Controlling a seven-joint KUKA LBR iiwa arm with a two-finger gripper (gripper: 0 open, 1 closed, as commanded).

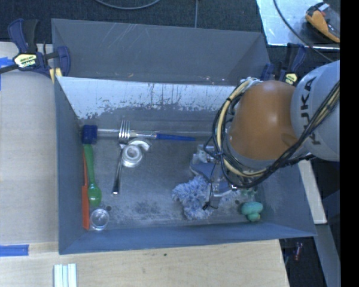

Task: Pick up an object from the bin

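Pincer (214,193) low over the bin (158,187) floor, right of centre, beneath the arm's orange cover (257,121); apart or together, cannot tell. Blue-grey fuzzy cloth (190,197) bunched at its 8 o'clock, just beside it; contact unclear. Teal lump (250,209) near, at 4 o'clock. Metal ring (133,153) and fork (119,157) at 10 o'clock, well apart. Green and orange sticks (91,172) along the left wall.

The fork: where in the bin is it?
The fork lies in the bin's left half, between the long green-handled tool and a small clear ring.
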